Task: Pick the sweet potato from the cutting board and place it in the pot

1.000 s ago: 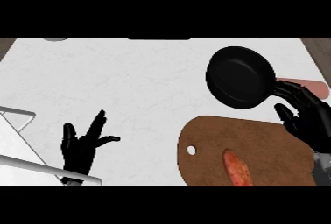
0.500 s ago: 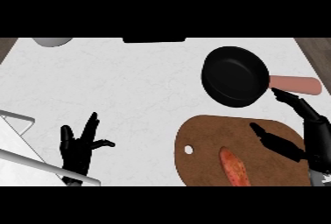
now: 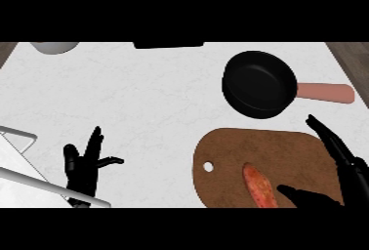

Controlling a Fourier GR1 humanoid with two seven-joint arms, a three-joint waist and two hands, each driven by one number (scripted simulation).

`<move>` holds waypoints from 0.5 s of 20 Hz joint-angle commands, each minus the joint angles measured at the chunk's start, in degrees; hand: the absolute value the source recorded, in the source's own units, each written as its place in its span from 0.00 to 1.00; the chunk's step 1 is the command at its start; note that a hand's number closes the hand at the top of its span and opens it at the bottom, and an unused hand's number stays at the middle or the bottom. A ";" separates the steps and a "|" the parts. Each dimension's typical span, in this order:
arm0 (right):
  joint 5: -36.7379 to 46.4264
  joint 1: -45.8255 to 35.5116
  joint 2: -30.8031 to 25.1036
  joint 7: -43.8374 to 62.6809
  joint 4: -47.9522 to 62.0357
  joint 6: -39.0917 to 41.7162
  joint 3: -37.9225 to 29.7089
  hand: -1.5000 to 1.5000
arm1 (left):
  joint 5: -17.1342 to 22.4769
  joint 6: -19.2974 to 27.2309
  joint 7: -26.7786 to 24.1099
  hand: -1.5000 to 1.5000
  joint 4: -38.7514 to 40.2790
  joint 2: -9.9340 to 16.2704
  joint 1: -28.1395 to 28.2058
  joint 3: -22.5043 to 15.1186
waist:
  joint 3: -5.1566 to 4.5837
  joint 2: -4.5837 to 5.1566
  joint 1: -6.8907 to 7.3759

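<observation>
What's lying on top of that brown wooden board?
A sweet potato lies on the cutting board, near its lower edge. The right hand, fingers spread, hangs over the board's right side and hides that part, so I cannot see what, if anything, lies beneath it.

The brown oval wooden cutting board [image 3: 270, 161] runs out of view at the table's near edge, taking with it the lower tip of the orange-red sweet potato [image 3: 259, 185]. The black right hand [image 3: 338, 171] covers the board's right rim, its palm cut off.
</observation>
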 commanded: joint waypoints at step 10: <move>5.13 5.98 -14.83 31.34 -17.74 22.86 7.67 0.00 | -3.29 0.18 7.09 0.50 2.72 11.34 -2.25 4.37 | -0.23 0.87 2.29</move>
